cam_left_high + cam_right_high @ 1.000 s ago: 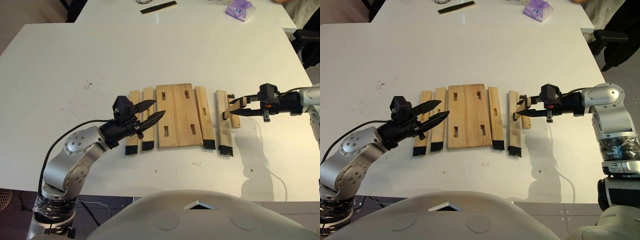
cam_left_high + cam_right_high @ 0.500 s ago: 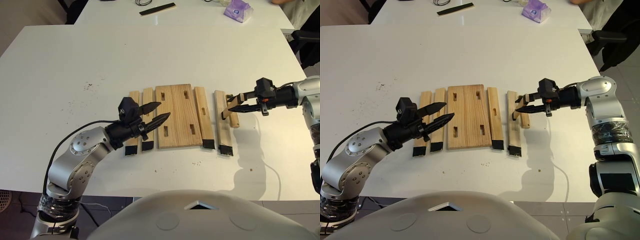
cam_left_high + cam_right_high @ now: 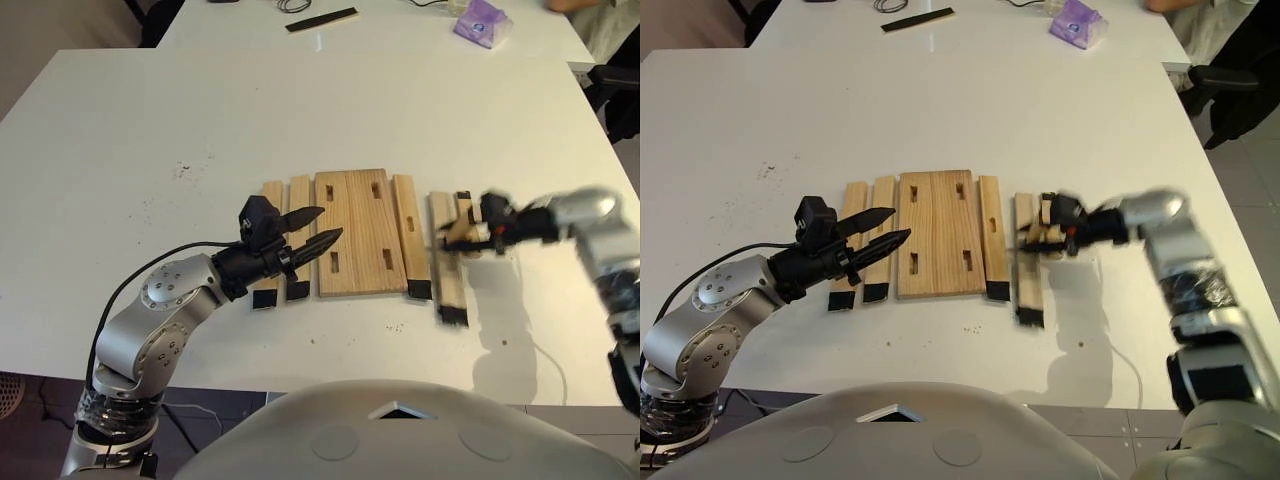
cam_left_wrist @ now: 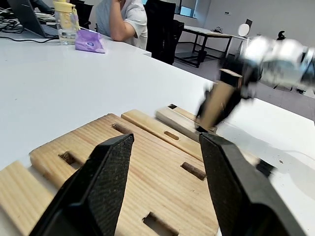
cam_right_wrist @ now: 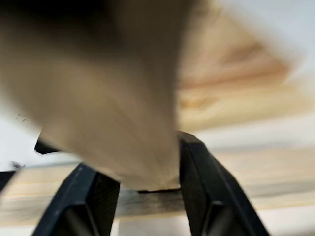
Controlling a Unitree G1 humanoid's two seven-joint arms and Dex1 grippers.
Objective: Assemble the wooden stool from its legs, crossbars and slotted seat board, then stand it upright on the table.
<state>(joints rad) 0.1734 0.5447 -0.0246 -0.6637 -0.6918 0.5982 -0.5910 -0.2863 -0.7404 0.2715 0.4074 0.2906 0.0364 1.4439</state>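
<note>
A: On the white table (image 3: 150,120), where's the pale slotted wooden seat board (image 3: 355,230)?
B: Near the middle, flat. The left gripper (image 3: 330,222) is partly open over it; the right gripper (image 5: 147,191) clamps a short wooden crossbar (image 5: 113,98).

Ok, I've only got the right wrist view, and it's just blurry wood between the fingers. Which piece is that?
Observer: A short crossbar. The right gripper holds it tilted, upper end off the table, beside the outermost right leg.
Operator: Where is the left arm?
Observer: The left gripper hangs open over the left part of the seat board, touching nothing.
Operator: Is anything slotted in yet?
Observer: No. The seat board lies flat with its slots empty, and two left legs and two on the right lie flat alongside it.
</note>
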